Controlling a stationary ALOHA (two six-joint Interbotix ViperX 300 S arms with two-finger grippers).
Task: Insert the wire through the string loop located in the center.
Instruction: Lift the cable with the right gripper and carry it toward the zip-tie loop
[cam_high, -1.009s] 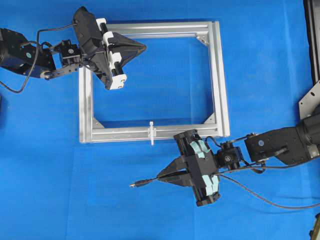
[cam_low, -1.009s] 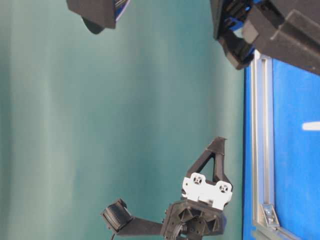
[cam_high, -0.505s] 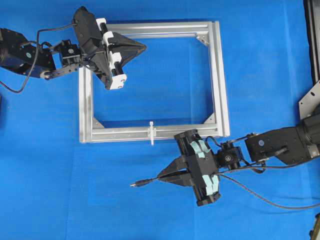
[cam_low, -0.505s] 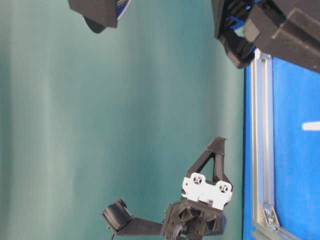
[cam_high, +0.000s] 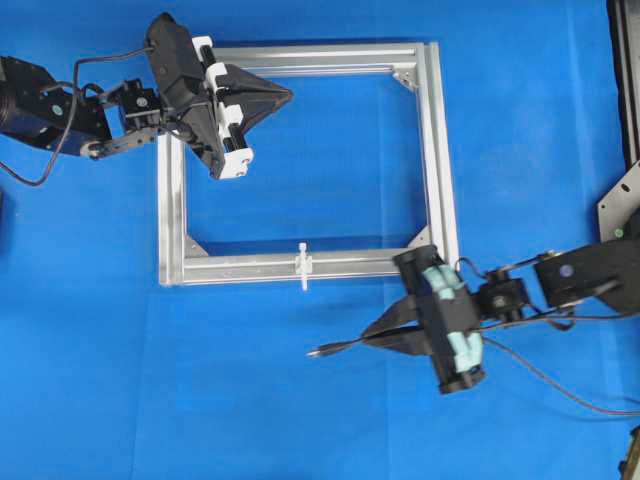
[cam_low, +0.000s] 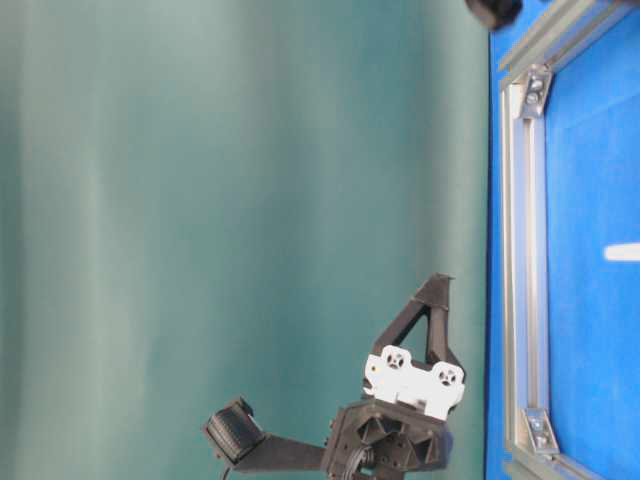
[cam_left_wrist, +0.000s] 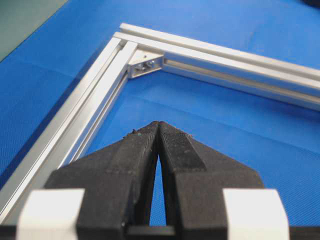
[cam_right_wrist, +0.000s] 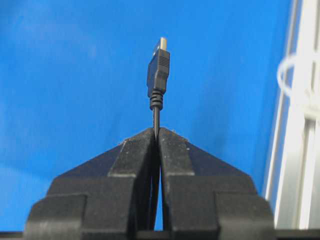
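My right gripper (cam_high: 372, 336) is shut on the black wire (cam_high: 345, 347), whose plug (cam_high: 320, 351) sticks out to the left, below and right of the string loop. In the right wrist view the gripper (cam_right_wrist: 156, 132) pinches the wire just behind the plug (cam_right_wrist: 158, 67), which has a metallic tip. The white string loop (cam_high: 303, 265) stands on the silver frame's near bar (cam_high: 240, 268); it shows at the right edge of the right wrist view (cam_right_wrist: 286, 75). My left gripper (cam_high: 285, 96) is shut and empty over the frame's far left part; it shows closed in the left wrist view (cam_left_wrist: 158, 125).
The silver aluminium frame (cam_high: 438, 160) lies on the blue mat, with corner brackets (cam_left_wrist: 145, 62) inside its corners. The wire trails off to the right (cam_high: 560, 392) behind the right arm. The table-level view shows the left gripper (cam_low: 415, 375) beside the frame's bar (cam_low: 525, 260).
My right gripper with the wire has moved right and a little up toward the frame; the plug has gone with it. The left arm has not moved.
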